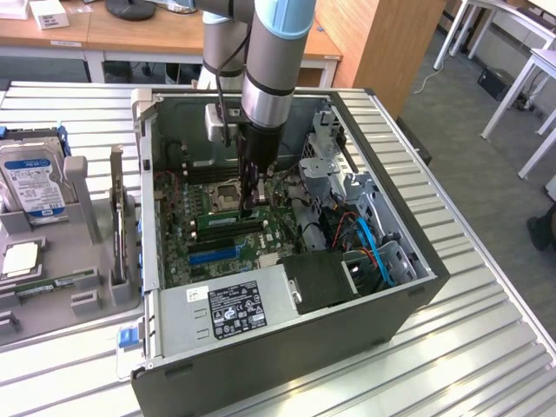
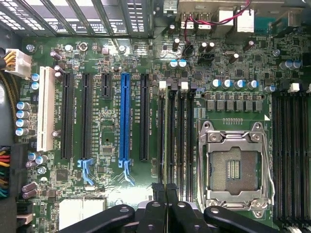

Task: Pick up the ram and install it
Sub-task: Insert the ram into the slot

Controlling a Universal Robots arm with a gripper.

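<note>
Gripper (image 1: 250, 208) of mine reaches straight down into an open computer case (image 1: 261, 356), closed nearly all the way and, as far as I can judge, pinching the ram (image 1: 221, 223). That thin green stick stands on edge in a memory slot in the middle of the exterior view, just beside the CPU socket (image 1: 228, 195). I judge the pinch keeps it upright and lined up with the slot. I cannot tell whether it is fully seated.

The case, the largest thing, lies on its side with the panel off, so the motherboard (image 2: 112, 63) faces up and I can come in from above. Its power supply (image 1: 230, 308), with a white label, sits at the lower centre.

At the left of the exterior view, a grey tray (image 1: 87, 174) keeps parts in separate pockets, likely so each can be reached. A silver hard drive (image 1: 30, 178) is propped at the upper left, with a square chip (image 1: 19, 259) below it and another green stick (image 1: 56, 284) at the lower left. In the wrist view my fingertips (image 2: 158, 194) sit at the bottom centre, over the black slots next to the socket.

Everything rests on a ribbed metal counter (image 1: 486, 347). Behind it, wooden desks (image 1: 130, 35) cross the upper left, a wooden cabinet (image 1: 382, 43) stands at the upper centre, and grey floor (image 1: 469, 130) with white table legs takes the upper right.
</note>
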